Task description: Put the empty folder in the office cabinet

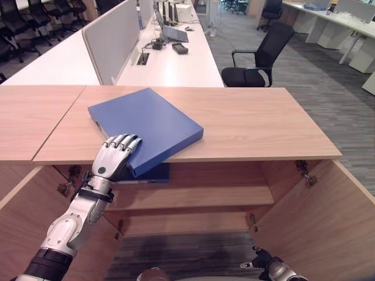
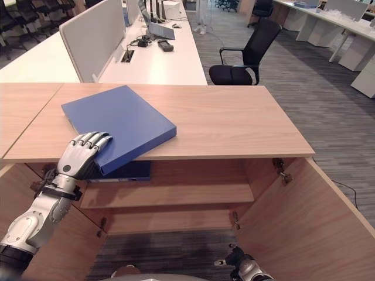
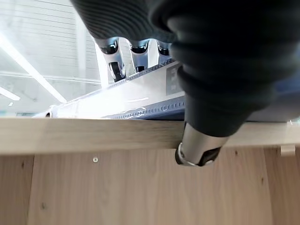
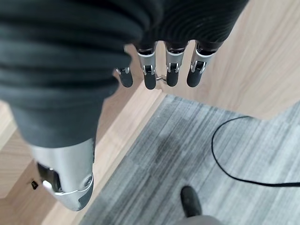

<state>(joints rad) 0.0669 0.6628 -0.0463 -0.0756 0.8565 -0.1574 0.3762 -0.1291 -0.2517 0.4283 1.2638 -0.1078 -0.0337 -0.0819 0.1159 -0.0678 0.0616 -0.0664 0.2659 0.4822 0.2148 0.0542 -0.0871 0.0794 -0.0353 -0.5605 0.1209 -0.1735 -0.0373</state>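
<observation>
At six o'clock the right hand point(image 4: 159, 70) hangs low, fingers relaxed and empty. At nine o'clock the left hand point(image 1: 115, 156) clasps the flat blue folder point(image 1: 143, 124) where it overhangs the wooden cabinet top point(image 1: 252, 126). The pick-up seems under way; next the folder must go down onto the open cabinet's wooden shelf point(image 1: 199, 196).

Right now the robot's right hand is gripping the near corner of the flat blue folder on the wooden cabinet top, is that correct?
Not quite: the left hand grips the near corner of the flat blue folder on the wooden cabinet top, as the left eye view shows. The right hand hangs low, holding nothing.
</observation>
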